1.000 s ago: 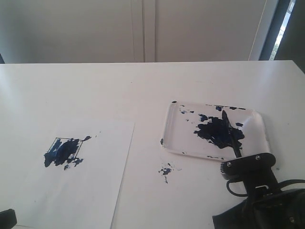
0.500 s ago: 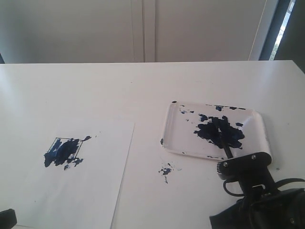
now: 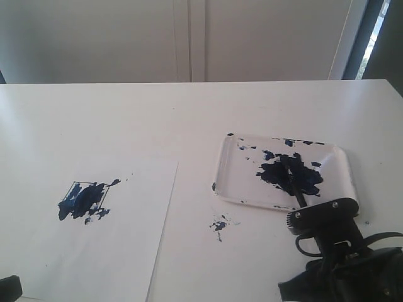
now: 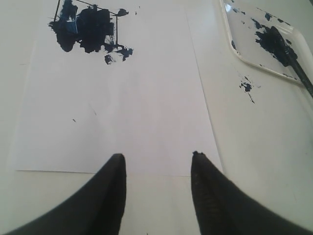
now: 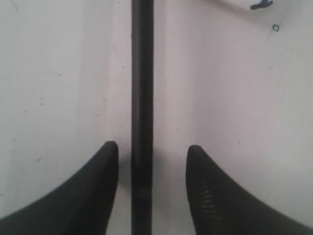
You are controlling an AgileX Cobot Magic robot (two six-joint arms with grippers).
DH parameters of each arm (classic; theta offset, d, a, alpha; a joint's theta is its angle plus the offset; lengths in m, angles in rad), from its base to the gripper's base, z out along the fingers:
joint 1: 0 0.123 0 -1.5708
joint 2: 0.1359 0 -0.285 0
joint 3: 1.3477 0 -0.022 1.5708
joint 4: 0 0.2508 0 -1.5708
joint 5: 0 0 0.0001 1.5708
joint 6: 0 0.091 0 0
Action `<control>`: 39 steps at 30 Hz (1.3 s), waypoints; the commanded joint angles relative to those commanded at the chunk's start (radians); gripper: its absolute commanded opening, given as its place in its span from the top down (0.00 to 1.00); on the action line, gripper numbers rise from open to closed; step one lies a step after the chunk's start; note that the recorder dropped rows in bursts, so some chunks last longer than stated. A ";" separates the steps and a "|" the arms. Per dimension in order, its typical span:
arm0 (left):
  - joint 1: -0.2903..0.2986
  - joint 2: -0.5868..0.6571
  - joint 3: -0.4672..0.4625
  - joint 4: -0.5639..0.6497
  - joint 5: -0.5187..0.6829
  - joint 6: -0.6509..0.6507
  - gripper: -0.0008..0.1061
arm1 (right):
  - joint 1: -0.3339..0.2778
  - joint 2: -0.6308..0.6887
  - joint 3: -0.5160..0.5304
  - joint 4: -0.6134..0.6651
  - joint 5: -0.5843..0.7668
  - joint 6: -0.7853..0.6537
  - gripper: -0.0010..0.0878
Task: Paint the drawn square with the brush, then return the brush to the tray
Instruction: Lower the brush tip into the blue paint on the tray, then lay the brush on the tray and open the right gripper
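Observation:
The brush (image 3: 293, 184) lies with its tip on the dark blotch in the tray (image 3: 221, 170), its handle sticking out over the near rim. In the right wrist view the brush handle (image 5: 142, 73) runs between the fingers of my right gripper (image 5: 152, 149), which is open, with a gap on each side of the handle. The drawn square (image 3: 85, 198), smeared dark blue, is on the paper at the left. My left gripper (image 4: 157, 159) is open and empty over the paper's near edge, well short of the square (image 4: 85, 22). The tray (image 4: 226, 24) and brush (image 4: 293, 58) also show there.
A white paper sheet (image 3: 113, 251) lies on the white table at the left. A small dark paint splatter (image 3: 218, 224) marks the table between paper and tray. The right arm's black wrist mount (image 3: 324, 217) stands just before the tray's near rim.
The brush has swung its tip leftward and settled onto the tray's paint blotch. The right arm has shifted slightly left and back. The left gripper has not moved.

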 joint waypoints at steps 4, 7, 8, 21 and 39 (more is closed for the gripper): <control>0.000 0.000 0.000 0.000 0.000 0.000 0.54 | 0.000 -0.004 -0.009 -0.014 0.004 0.000 0.49; 0.000 0.000 0.000 0.000 0.000 0.000 0.54 | 0.000 -0.035 -0.044 -0.016 0.007 0.000 0.49; 0.000 0.000 0.000 0.000 0.000 0.000 0.54 | 0.000 -0.054 -0.054 -0.018 0.007 0.000 0.49; 0.000 -0.034 0.000 0.000 0.000 0.000 0.54 | 0.000 -0.234 -0.065 -0.023 0.023 -0.030 0.49; 0.000 -0.233 0.000 0.002 -0.014 0.004 0.54 | 0.000 -0.449 -0.065 -0.027 0.016 -0.072 0.49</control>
